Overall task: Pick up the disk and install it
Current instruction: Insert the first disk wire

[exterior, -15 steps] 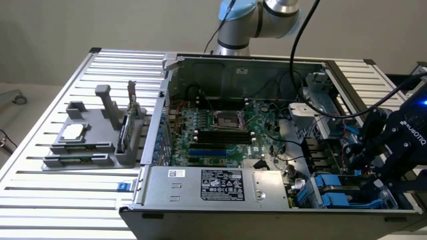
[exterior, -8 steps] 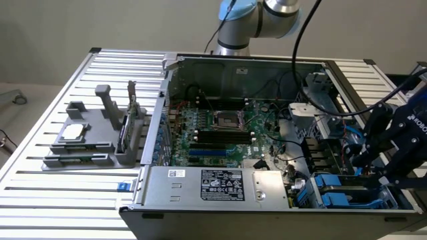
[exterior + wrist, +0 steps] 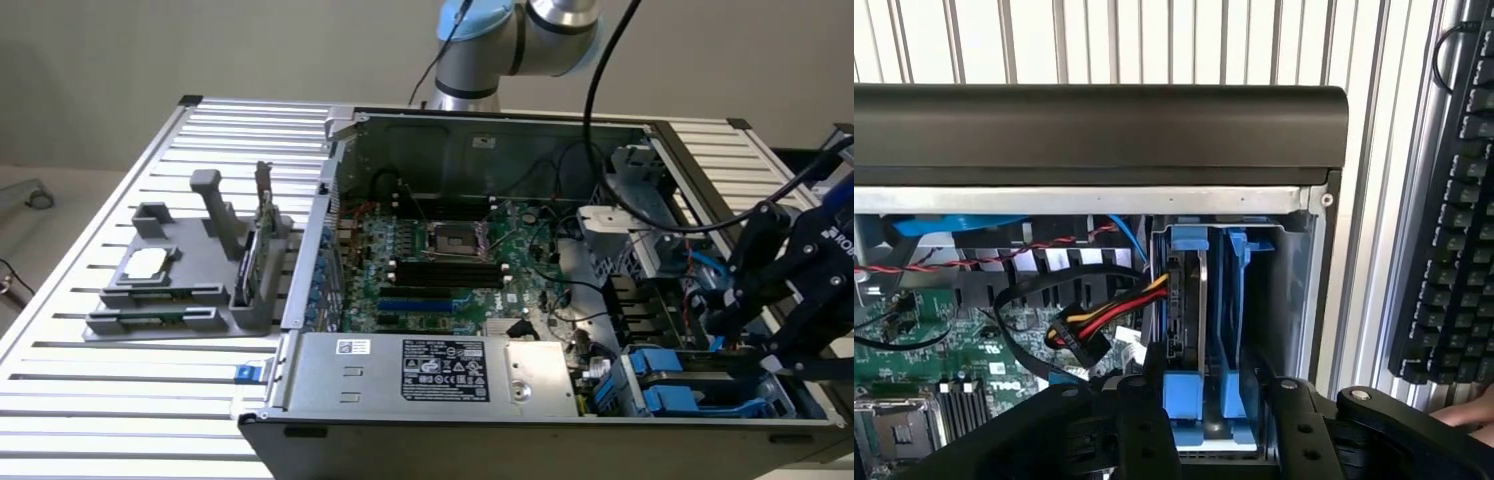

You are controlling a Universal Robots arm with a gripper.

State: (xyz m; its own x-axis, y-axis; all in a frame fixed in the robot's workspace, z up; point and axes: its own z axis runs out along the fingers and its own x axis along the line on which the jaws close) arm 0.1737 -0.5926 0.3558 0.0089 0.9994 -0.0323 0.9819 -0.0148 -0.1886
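Install step: gripper (image 3: 781, 335) hangs over the drive bay (image 3: 707, 385) at the PC case's (image 3: 400, 430) near-right corner in ext. view, jaws spread, gripping nothing. Disk (image 3: 1192, 300) sits upright in the bay w/ blue caddies (image 3: 1234, 300) beside. Looks seated; next move needs clean clearance from caddies and cables (image 3: 1109, 315).

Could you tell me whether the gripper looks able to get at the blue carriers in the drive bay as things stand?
Probably yes: the gripper hangs open just over the blue carriers in the drive bay, and nothing lies between them; the cable bundle sits off to one side.

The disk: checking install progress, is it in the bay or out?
In: the disk stands on edge inside the drive bay, blue carrier around it.
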